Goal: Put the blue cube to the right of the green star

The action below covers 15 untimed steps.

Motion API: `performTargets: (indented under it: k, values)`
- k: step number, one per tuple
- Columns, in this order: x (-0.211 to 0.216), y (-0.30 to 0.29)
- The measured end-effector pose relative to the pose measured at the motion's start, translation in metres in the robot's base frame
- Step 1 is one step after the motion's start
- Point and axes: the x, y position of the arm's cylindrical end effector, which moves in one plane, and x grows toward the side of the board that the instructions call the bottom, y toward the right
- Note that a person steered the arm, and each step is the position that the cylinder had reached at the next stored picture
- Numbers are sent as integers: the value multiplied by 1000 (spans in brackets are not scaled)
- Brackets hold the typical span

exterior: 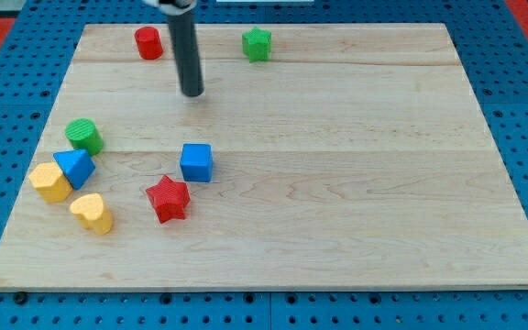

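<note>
The blue cube (196,162) sits left of the board's middle. The green star (257,43) sits near the view's top edge, up and to the right of the cube. My rod comes down from the view's top and my tip (192,93) rests on the board above the blue cube, a clear gap away from it, and to the lower left of the green star. It touches no block.
A red cylinder (148,42) stands at the top left. A red star (168,198) lies just below-left of the cube. At the left are a green cylinder (85,136), a blue triangular block (75,168), a yellow block (50,181) and a yellow heart (93,213). The wooden board (356,183) lies on blue pegboard.
</note>
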Motion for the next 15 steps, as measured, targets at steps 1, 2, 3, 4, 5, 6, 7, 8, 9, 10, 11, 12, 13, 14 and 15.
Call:
performTargets:
  k: [1,2,3,4,5,6,7,8,9,10,11,12,13,14,15]
  values:
    - [49,-18]
    - [103,-22]
    - [127,-9]
    - [125,19]
    - [108,51]
    - [101,84]
    - [81,93]
    - [59,117]
    - [41,129]
    - [28,144]
    - [25,169]
    - [24,202]
    - [11,213]
    - [-18,209]
    - [-48,209]
